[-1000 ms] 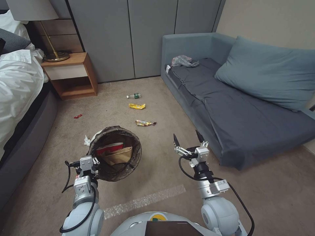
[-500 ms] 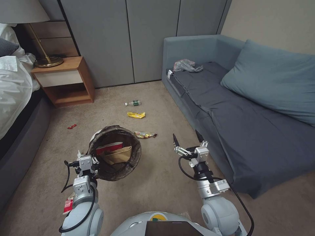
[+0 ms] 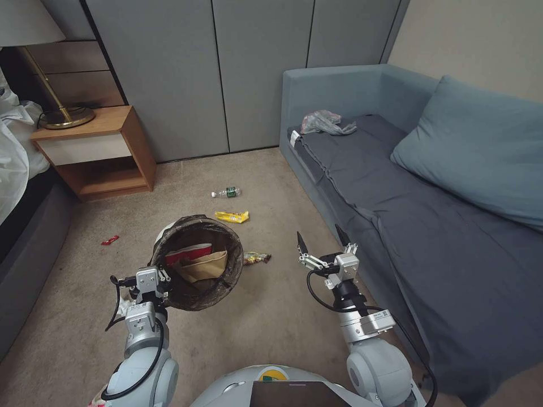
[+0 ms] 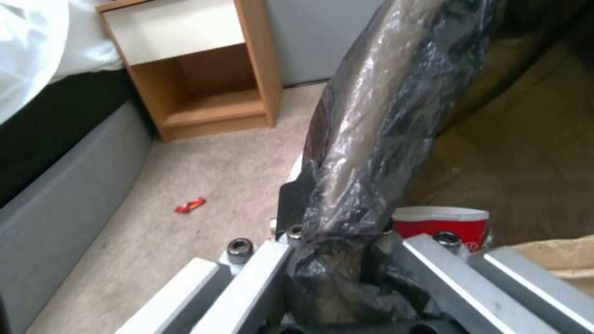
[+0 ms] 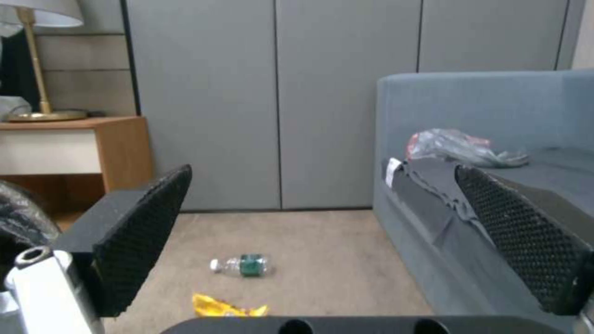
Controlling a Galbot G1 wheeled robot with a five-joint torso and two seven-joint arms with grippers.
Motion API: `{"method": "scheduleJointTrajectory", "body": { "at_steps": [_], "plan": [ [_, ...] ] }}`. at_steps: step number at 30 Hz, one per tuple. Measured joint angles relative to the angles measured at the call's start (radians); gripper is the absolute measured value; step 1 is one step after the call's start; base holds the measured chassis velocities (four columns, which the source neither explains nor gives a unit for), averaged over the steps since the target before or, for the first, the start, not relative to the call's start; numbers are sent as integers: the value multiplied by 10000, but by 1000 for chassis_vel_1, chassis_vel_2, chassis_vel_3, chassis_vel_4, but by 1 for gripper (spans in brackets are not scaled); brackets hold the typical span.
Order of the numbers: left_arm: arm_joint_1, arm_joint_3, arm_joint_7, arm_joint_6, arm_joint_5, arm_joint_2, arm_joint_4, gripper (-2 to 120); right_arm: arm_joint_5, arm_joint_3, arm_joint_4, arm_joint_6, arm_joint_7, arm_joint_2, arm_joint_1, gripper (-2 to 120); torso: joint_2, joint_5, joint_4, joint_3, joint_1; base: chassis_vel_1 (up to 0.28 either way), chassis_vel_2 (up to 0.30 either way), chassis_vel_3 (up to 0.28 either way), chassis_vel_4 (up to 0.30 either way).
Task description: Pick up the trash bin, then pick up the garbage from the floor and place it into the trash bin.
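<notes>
The trash bin (image 3: 197, 263) is up off the floor, tipped a bit so its open mouth shows. Inside it lie a tan paper piece (image 3: 205, 267) and a red paper cup (image 3: 189, 254). The left gripper (image 3: 148, 281) pinches the bin's near rim, tight on the dark bag (image 4: 371, 139). The right gripper (image 3: 322, 245) hangs beside the bin with its fingers spread wide and nothing in them. Past it on the carpet lie a small bottle (image 5: 240, 266) and a yellow wrapper (image 5: 226, 306). A shiny wrapper (image 3: 257, 258) lies between the two grippers.
</notes>
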Motion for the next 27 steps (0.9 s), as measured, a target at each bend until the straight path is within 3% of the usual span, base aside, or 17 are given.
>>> {"method": "scheduleJointTrajectory", "body": {
  "at_steps": [10, 27],
  "plan": [
    [-5, -14, 1, 2, -28, 13, -14, 0, -155, -1, -71, 304, -174, 9, 90, 100, -1, 3, -2, 3, 2, -145, 142, 142, -142],
    [-19, -63, -46, 20, -181, -6, -70, 0, -219, -19, -139, 446, -297, 10, 135, 100, 0, 2, -1, -1, 0, 5, -2, -3, 3]
  ]
}}
